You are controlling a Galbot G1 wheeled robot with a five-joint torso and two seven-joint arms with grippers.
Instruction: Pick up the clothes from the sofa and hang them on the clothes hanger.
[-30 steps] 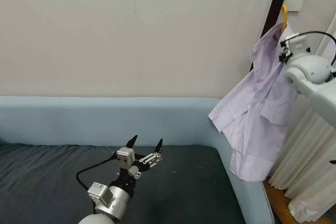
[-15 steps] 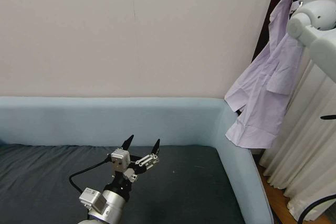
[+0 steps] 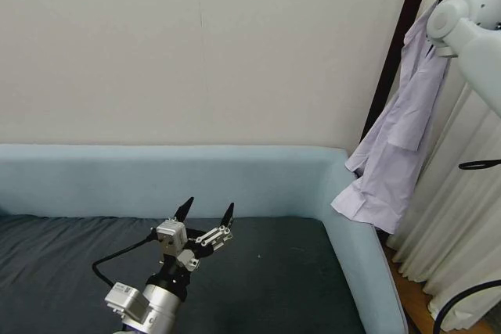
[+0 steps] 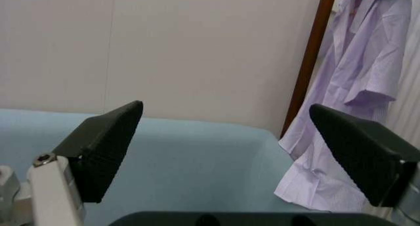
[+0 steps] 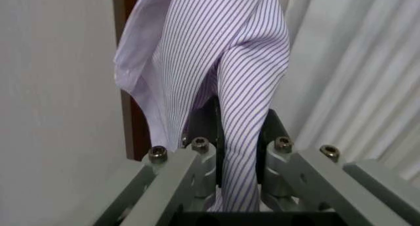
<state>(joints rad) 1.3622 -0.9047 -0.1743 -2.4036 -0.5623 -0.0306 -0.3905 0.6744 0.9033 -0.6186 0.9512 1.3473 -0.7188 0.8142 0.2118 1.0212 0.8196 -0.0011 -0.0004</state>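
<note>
Shirt point(image 3: 394, 140) (pale lilac with fine stripes) hangs high on the robot's right, just beside a dark wooden post point(image 3: 395, 60) and in front of a white pleated curtain point(image 3: 458, 224). Its lower folds droop near the end of the sofa point(image 3: 235, 177); whether they touch it cannot be told. The right tool point(image 5: 237, 123) is raised at the top of the garment, its fingers narrow and pinched on a fold of the striped cloth, which runs down between them.

The left tool point(image 3: 208, 207) hovers low over the sofa seat, spread wide with nothing between its dark tips, which point up toward the wall point(image 3: 196, 52).

The sofa has a light blue back and arm and a dark grey seat cushion (slightly rumpled). The wall behind is plain and off-white. A strip of wooden floor point(image 3: 411, 303) shows between sofa and curtain.
</note>
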